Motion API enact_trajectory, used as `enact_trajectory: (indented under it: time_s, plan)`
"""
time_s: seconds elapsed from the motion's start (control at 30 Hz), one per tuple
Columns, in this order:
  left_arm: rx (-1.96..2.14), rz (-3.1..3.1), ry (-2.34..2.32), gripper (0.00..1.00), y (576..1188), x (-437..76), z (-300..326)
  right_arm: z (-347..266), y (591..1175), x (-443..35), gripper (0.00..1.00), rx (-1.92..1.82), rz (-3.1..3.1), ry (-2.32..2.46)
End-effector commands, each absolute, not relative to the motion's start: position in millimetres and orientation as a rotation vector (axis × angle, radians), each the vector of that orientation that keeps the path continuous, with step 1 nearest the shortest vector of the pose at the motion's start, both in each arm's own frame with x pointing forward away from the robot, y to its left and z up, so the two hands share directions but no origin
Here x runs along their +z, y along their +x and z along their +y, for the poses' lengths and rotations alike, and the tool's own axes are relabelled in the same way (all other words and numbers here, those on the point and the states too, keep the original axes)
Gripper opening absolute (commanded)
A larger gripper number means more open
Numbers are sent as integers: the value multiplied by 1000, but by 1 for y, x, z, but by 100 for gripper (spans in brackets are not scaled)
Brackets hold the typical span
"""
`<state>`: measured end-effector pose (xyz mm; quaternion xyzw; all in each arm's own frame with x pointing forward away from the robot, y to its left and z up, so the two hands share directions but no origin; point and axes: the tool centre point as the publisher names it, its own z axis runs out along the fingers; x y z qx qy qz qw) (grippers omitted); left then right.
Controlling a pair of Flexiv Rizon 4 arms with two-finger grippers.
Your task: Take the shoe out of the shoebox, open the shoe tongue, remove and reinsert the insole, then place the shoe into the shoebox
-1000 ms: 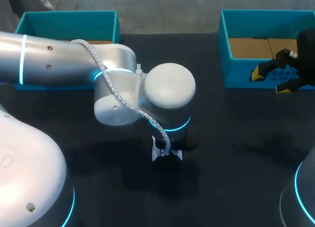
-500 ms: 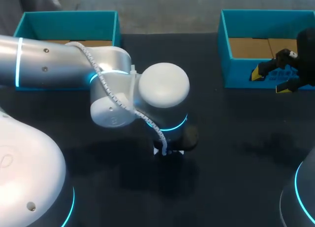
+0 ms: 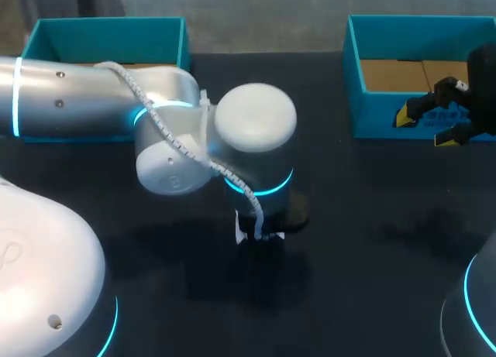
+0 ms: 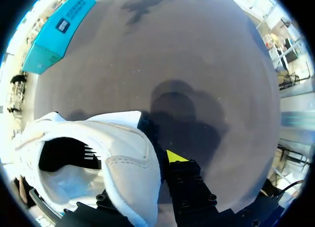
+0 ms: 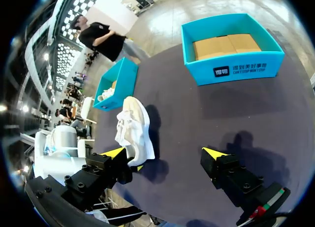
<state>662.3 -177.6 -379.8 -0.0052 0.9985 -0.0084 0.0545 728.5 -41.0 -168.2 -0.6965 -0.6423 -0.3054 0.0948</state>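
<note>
Left arm (image 3: pixel 85 109) is reaching in from the left across the dark bench (image 3: pixel 372 248), its bulky wrist hanging over the middle, and just under that wrist a scrap of the white shoe (image 3: pixel 249 231) is peeking out. The left wrist view is giving us the close look: the left hand (image 4: pixel 142 170) is clenching the shoe by its side wall. One yellow-tipped finger (image 4: pixel 175 157) is sitting just outside the wall, and the other is going down on the inner side, where the shoe is hiding its tip. The shoe's mouth is gaping towards the camera, dark lining running round the collar and the pale insole (image 4: pixel 74 185) showing inside. The arm's round shadow is falling on the bench ahead of the fingers. Whether the sole is touching the bench, I cannot tell from here.

Over on the right, the right hand (image 3: pixel 425 129) is hovering in front of the right shoebox (image 3: pixel 418 33), fingers spread wide, released and gripping nothing. That box is showing brown cardboard (image 3: pixel 395 74) on its floor. The left shoebox (image 3: pixel 108 38) is sitting at the back left of the bench, partly behind the left arm. From the right wrist, the shoe is showing out on the open bench, apart from both boxes, nearer the left shoebox than the right one, just beyond one of that hand's fingers
</note>
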Motion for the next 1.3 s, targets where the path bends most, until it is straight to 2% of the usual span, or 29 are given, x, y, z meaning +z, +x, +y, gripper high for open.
enact_trajectory:
  time_s: [0.03, 0.87, 1.3]
  plan:
    - [16, 3081, -34, 0, 663, -332, -178, -40, 729, -169, 100, -904, -1904, -2069]
    - [55, 3148, 3, 0, 669, -177, -177, -40, 729, -169, 100, -904, -1904, -2069]
    - [74, 3141, 17, 0, 669, -171, -178, -40, 729, -169, 100, -904, -1904, -2069]
